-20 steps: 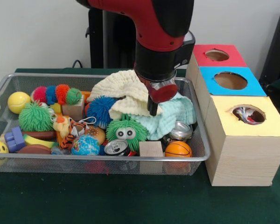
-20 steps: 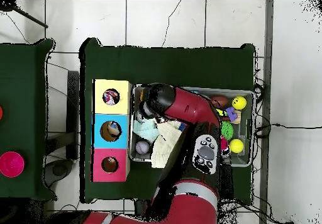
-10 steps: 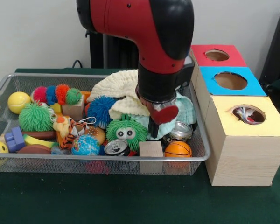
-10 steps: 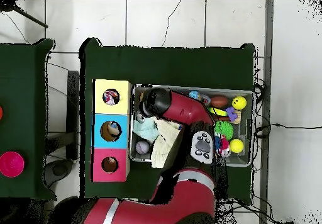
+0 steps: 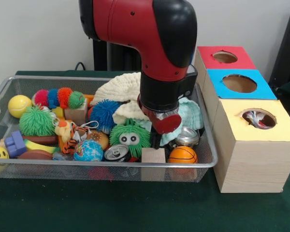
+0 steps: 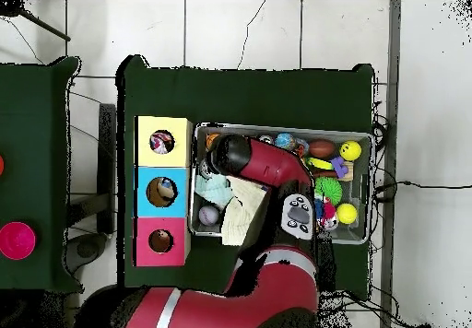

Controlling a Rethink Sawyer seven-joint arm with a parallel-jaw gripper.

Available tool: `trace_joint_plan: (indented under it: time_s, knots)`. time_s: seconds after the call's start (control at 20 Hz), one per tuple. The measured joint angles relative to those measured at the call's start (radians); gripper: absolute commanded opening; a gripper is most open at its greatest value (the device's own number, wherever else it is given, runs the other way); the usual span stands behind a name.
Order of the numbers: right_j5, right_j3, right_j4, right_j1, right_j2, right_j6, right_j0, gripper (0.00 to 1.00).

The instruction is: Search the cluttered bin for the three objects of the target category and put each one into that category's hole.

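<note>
Now the gripper (image 5: 156, 141) hangs low over the wire bin (image 5: 207, 162), with the wooden block (image 5: 153, 155) at its six o'clock; whether its jaws are open, I cannot tell.

A plain pale grey wall (image 5: 38, 34) fills the background behind the dark green cloth-covered table (image 5: 111, 208). From overhead, the floor is large white tiles (image 6: 240, 29) with dark grout lines and thin black cables trailing across it. A second dark green table (image 6: 32, 158) stands apart at the left, carrying a round pink disc (image 6: 17, 240).
</note>
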Motion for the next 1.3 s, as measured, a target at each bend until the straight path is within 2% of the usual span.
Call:
trace_joint_plan:
  time_s: [0.2,0.5,0.75,0.9,1.05,1.3]
  knots:
    - [-0.037,0.029,0.0,-0.013,0.011,0.0,-0.006,0.0]
    - [-0.113,0.128,-0.017,-0.054,0.037,0.0,-0.034,0.0]
    - [-0.123,0.255,-0.08,-0.101,0.053,0.0,-0.081,0.0]
    - [-0.123,0.301,-0.126,-0.124,0.055,0.0,-0.108,0.0]
    - [-0.123,0.303,-0.155,-0.132,0.057,0.0,-0.122,0.0]
    - [-0.122,0.263,-0.222,-0.112,0.083,-0.001,-0.167,0.0]
